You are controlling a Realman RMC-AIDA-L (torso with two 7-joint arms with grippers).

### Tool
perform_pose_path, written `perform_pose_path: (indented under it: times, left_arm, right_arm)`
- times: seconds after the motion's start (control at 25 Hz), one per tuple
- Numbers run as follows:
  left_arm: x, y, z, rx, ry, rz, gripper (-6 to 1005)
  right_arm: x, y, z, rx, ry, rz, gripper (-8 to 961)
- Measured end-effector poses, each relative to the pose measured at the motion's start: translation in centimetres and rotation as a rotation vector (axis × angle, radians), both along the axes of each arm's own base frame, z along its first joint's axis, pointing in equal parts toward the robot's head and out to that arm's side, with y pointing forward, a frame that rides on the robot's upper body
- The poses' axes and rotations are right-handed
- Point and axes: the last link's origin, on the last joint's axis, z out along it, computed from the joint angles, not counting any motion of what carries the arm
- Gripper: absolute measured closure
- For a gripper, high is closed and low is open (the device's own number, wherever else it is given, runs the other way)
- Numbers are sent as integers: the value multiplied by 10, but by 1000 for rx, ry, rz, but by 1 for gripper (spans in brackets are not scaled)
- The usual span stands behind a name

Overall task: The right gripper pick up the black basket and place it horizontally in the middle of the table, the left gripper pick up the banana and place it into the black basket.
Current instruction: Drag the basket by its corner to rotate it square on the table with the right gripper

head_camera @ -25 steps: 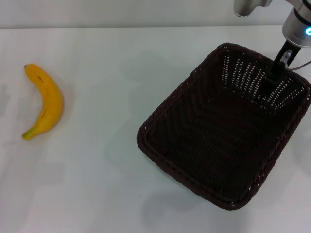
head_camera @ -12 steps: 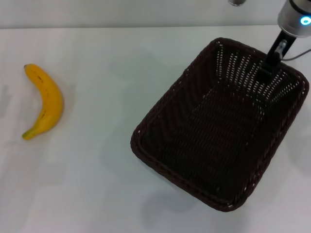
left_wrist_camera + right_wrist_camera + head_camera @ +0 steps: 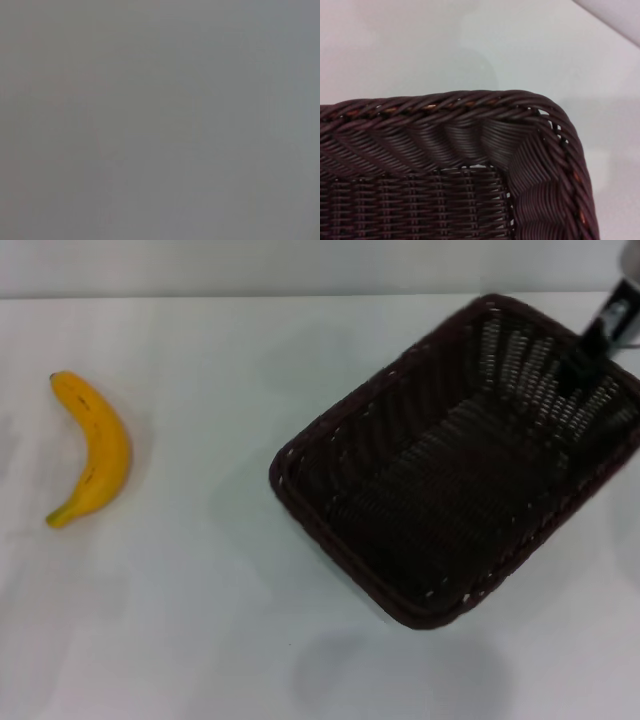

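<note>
Wicker rim pinched by the right gripper point(image 3: 588, 352), the black basket point(image 3: 440, 490) should turn gently until horizontal mid-table point(image 3: 200, 620), clear of the banana point(image 3: 95, 450).

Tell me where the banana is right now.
In the head view the banana lies on the white table at the robot's far left, well apart from the black basket on the right.

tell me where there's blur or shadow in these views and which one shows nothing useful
Head view: the black basket and the right end effector on its far rim are smeared by motion, a soft shadow lies on the table below the basket, and the banana is crisp. Right wrist view: the braided rim is sharp. Left wrist view: flat featureless grey.
</note>
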Motion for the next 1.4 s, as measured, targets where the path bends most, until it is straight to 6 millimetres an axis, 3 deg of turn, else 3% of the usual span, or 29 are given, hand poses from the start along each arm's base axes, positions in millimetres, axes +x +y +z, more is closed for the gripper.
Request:
perform_pose_path:
  times: [0.32, 0.52, 0.88, 1.4]
  left_arm:
    - [1, 11, 5, -7, 21, 7, 135]
    - [2, 22, 9, -17, 35, 17, 135]
    - [3, 29, 18, -18, 48, 10, 135]
    - [6, 32, 16, -37, 56, -11, 135]
  right_arm:
    - [45, -16, 34, 148, 138, -291, 776]
    - [61, -30, 45, 235, 226, -394, 790]
    - [72, -51, 40, 307, 434, -475, 805]
    - [96, -78, 42, 382, 491, -536, 808]
